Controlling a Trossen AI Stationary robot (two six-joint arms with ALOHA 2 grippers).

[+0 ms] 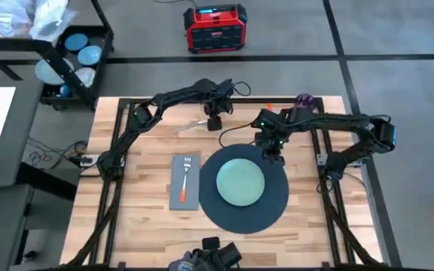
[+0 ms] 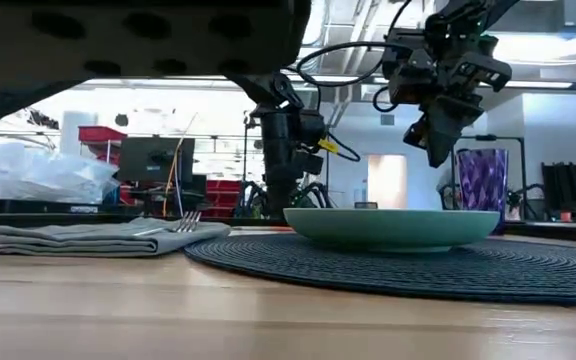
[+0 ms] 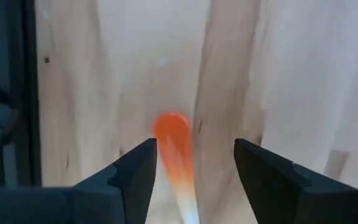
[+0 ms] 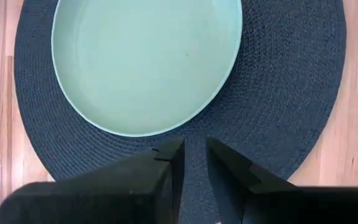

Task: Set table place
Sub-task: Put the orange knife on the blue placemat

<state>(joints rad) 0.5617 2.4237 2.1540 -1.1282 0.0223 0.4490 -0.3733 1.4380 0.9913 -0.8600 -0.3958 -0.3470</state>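
Observation:
A dark round mat (image 1: 243, 188) lies on the wooden table (image 1: 142, 226) and bears a pale green plate (image 1: 239, 183). Left of it, an orange-handled fork (image 1: 184, 181) lies on a grey napkin (image 1: 185, 197). A purple cup (image 1: 304, 100) stands at the far edge. My left gripper (image 3: 191, 155) points down, open, behind the mat. Its fingers stand on either side of the orange handle (image 3: 173, 140) of a utensil whose silvery end (image 1: 192, 126) lies on the table. My right gripper (image 4: 194, 149) hovers over the mat's far edge, shut to a narrow slit, with nothing in it.
Black frame rails (image 1: 123, 120) run along the table's sides. Beyond the far left corner stands a black cart (image 1: 74, 53) with blue plates. A red box (image 1: 215, 28) sits on the floor behind the table. Bare wood lies right of the mat (image 1: 307, 211).

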